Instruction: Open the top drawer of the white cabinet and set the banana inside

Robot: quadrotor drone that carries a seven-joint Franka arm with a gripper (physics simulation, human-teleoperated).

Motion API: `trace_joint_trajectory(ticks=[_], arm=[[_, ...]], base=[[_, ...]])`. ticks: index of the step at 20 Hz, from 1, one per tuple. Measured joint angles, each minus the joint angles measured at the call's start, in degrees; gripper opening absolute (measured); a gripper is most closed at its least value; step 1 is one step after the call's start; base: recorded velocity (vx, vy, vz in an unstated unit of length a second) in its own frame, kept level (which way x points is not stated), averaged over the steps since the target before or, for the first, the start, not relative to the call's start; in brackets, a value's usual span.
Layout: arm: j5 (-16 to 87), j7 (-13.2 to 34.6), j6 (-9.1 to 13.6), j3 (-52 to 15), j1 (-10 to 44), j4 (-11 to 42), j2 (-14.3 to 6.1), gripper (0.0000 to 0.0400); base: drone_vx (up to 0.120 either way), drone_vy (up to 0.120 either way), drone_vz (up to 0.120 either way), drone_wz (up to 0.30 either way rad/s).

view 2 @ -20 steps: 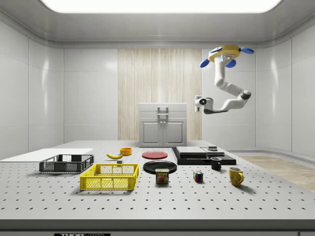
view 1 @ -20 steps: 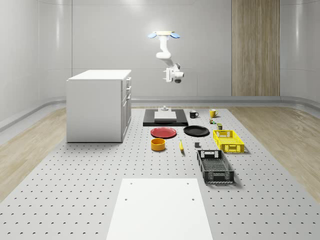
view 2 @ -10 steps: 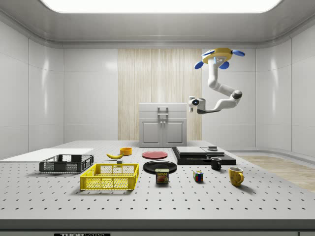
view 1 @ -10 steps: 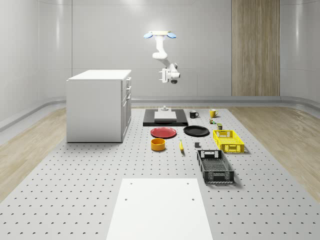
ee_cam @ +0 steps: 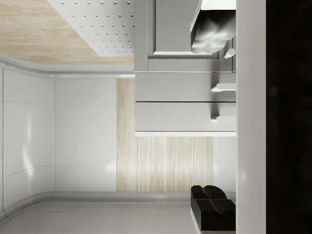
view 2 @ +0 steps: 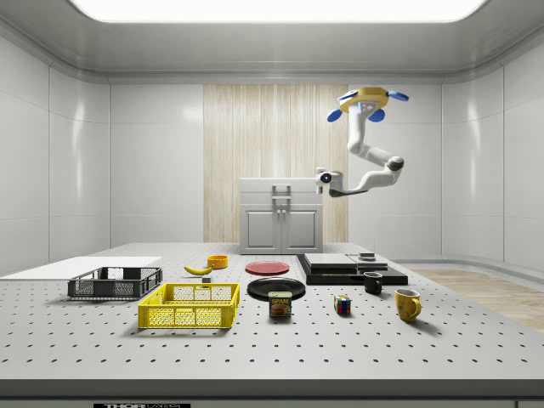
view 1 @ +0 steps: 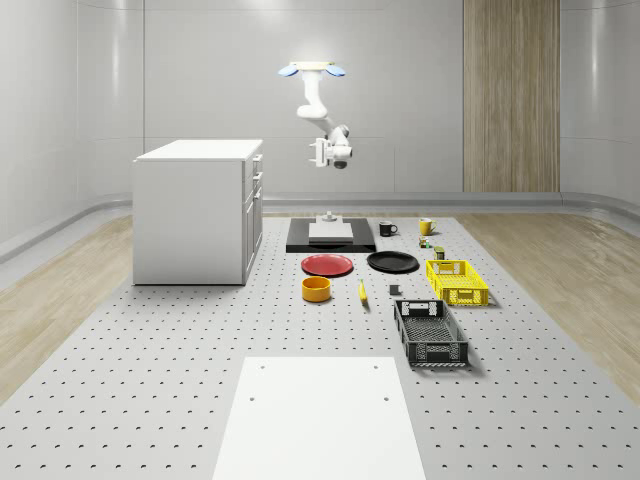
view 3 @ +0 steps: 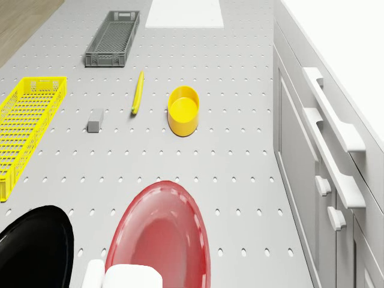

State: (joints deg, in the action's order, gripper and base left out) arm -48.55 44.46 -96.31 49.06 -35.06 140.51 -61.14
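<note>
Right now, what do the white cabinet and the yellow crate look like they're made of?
White cabinet: probably painted wood or metal, judging by its flat, matte, seamless panels. Yellow crate: likely moulded plastic, going by its bright uniform colour and open lattice walls. As renders, both are guesses.

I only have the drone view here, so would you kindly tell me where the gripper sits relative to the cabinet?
Observer: In the side view the gripper hangs in the air level with the top of the white cabinet, at its right edge.
Operator: Thank you. Is the top drawer open yet?
Observer: No, the whole-scene view shows the top drawer flush with the cabinet front.
Operator: And where is the drone itself?
Observer: The drone hovers high above the table, past the cabinet's front side.
</note>
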Motion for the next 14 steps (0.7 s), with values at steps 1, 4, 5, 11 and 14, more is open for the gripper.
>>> trace_joint_trajectory(ticks=[1,4,5,11,14], arm=[[0.13,0.11,-0.15,0.05,-0.16,0.02,-0.17,0.04],[0.52,0.43,-0.57,0.2,-0.61,0.08,-0.65,0.04],[0.64,0.53,-0.71,0.25,-0.76,0.1,-0.81,0.04],[1.36,1.13,-1.49,0.51,-1.58,0.22,-1.7,0.04],[1.7,1.41,-1.85,0.63,-1.96,0.27,-2.12,0.04]], base=[[0.12,-0.12,0.0,0.0],[0.12,-0.12,0.0,0.0],[0.12,-0.12,0.0,0.0],[0.12,-0.12,0.0,0.0],[0.12,-0.12,0.0,0.0]])
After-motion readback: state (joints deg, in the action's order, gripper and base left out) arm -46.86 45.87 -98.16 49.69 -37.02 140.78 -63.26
